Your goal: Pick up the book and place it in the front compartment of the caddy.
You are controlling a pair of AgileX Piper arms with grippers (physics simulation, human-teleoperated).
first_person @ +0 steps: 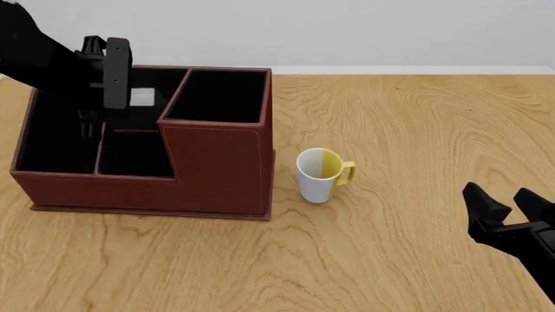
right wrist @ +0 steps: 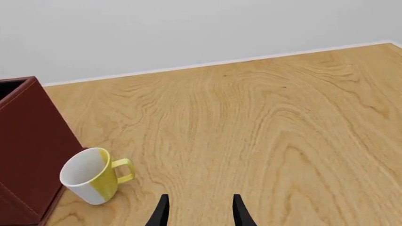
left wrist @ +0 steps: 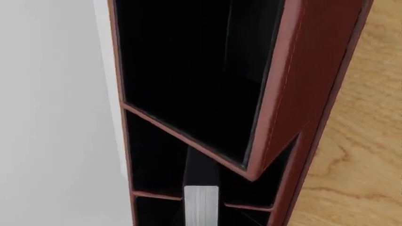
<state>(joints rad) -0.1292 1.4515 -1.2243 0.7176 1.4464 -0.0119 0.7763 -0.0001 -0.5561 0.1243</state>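
Now, book (first_person: pixel 117 73): I'm holding it upright over the caddy (first_person: pixel 217 169), upper left of the front view.
Left gripper (first_person: pixel 95 78): clamping the book's covers.
Right gripper (right wrist: pixel 199 209): idling spread apart.
Handling: I'm judging it stiff, slick-covered, fairly light.

The left arm (first_person: pixel 52 58) hides most of the book (first_person: pixel 141 97).

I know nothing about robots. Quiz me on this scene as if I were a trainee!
1. True or false: the mug lies on its side.
2. In the front view, on which side of the caddy does the mug stand? A right, B left, C behind.
3. Fill in: the right gripper is ____ and holds nothing.
Key: 1 false, it stands upright; 2 A; 3 open.
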